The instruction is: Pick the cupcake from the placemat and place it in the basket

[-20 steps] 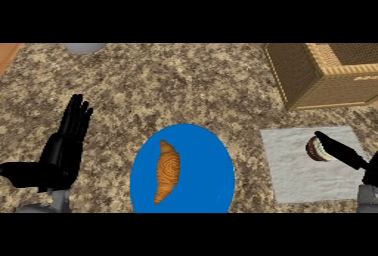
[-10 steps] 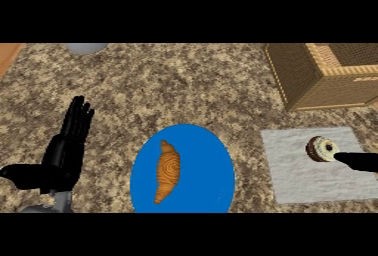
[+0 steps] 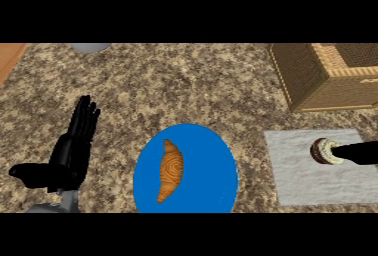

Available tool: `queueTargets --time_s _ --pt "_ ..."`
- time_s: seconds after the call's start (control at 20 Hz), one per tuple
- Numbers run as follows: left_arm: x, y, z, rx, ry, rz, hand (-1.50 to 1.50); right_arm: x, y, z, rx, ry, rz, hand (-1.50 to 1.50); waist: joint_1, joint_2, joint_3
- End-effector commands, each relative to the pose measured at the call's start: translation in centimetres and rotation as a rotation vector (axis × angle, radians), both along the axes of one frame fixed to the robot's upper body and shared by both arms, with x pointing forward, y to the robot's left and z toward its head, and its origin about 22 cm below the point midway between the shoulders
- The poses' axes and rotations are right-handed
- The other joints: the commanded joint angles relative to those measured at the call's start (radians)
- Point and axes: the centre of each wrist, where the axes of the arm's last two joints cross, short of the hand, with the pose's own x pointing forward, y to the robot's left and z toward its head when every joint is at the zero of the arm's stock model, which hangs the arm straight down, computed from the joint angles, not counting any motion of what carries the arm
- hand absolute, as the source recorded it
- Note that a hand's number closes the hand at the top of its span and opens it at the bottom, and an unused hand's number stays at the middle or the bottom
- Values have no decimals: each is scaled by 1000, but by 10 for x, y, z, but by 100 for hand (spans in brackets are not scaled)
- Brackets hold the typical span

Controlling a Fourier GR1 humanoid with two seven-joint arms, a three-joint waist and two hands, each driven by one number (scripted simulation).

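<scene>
Cupcake (image 3: 323, 151) sits near the middle of the grey placemat (image 3: 314, 180), touched by the right hand (image 3: 358, 153), whose finger state I cannot tell, with bare bench (image 3: 184, 85) between placemat and wicker basket (image 3: 325, 75) beyond, and the left hand (image 3: 70, 150) resting open far left of the placemat.

Left hand (image 3: 68, 150) is just parked at the lower left, fingers straight and pointing up, thumb out to the side, grey forearm below it. Right hand (image 3: 359, 152) pokes in from the right edge; only a dark bit shows.
</scene>
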Motion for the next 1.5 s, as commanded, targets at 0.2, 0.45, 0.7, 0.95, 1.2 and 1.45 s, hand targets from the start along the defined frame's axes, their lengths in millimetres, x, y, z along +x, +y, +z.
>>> queueTargets --time_s 0.2,0.45,0.7,0.95,1.2,1.45 --pt "4 5 5 9 -7 -5 0 9 3 -7 -44 264 -196 -150 5 4 4" --pt "1 6 3 5 9 -7 0 7 8 -6 11 237 -193 -150 -2 3 5" --pt "2 12 5 -9 -10 -10 0 7 19 -30 28 234 -183 -150 3 6 6" --pt "2 6 -8 -25 24 2 0 -4 10 -41 8 226 -174 -150 -6 5 7" --pt "15 -14 1 -20 -6 12 0 6 19 -52 -22 222 -185 -150 -5 6 7" --pt "-12 7 -9 -12 -13 -12 0 21 23 -53 -18 224 -207 -150 5 5 6"
